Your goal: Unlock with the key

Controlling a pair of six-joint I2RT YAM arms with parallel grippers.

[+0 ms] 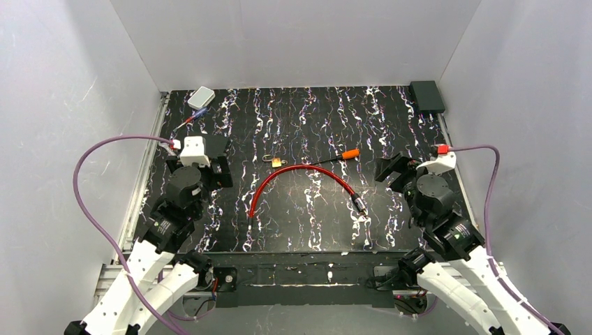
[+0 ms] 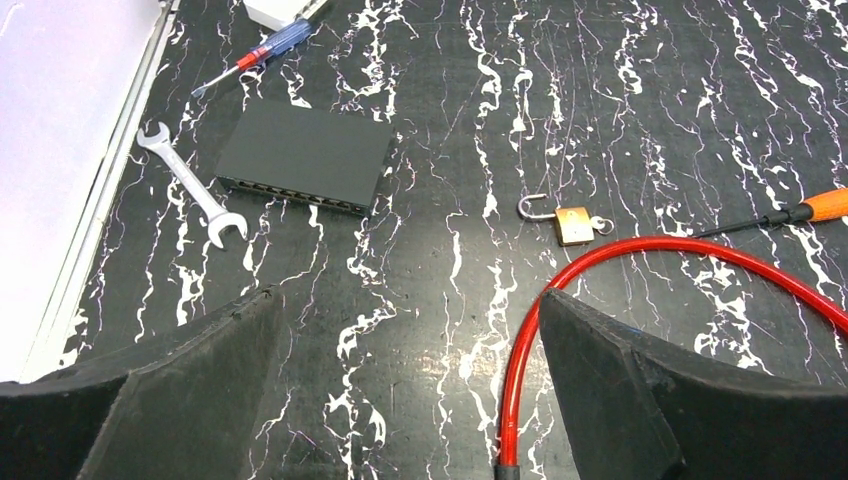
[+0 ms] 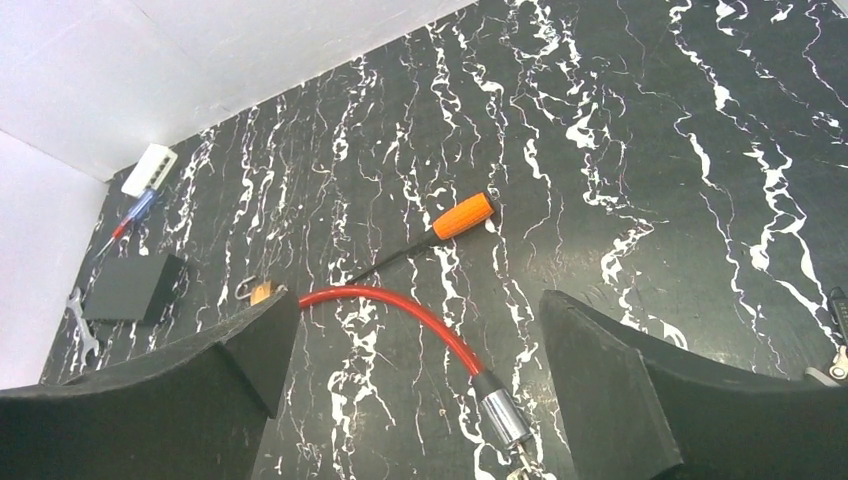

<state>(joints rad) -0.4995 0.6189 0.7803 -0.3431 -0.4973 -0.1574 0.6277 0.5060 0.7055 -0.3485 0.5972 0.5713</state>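
The screwdriver has an orange handle and a thin black shaft and lies on the black marbled table, right of the small brass padlock. A red cable lock arcs in front of both, ending in a metal barrel. My left gripper is open and empty, left of the padlock. My right gripper is open and empty, right of the screwdriver. The left wrist view shows the padlock, the screwdriver and the cable. The right wrist view shows the screwdriver, the padlock and the barrel.
A silver wrench, a flat black box and a red-and-blue screwdriver lie at the far left. A white box sits in the back left corner, a black box in the back right. White walls enclose the table.
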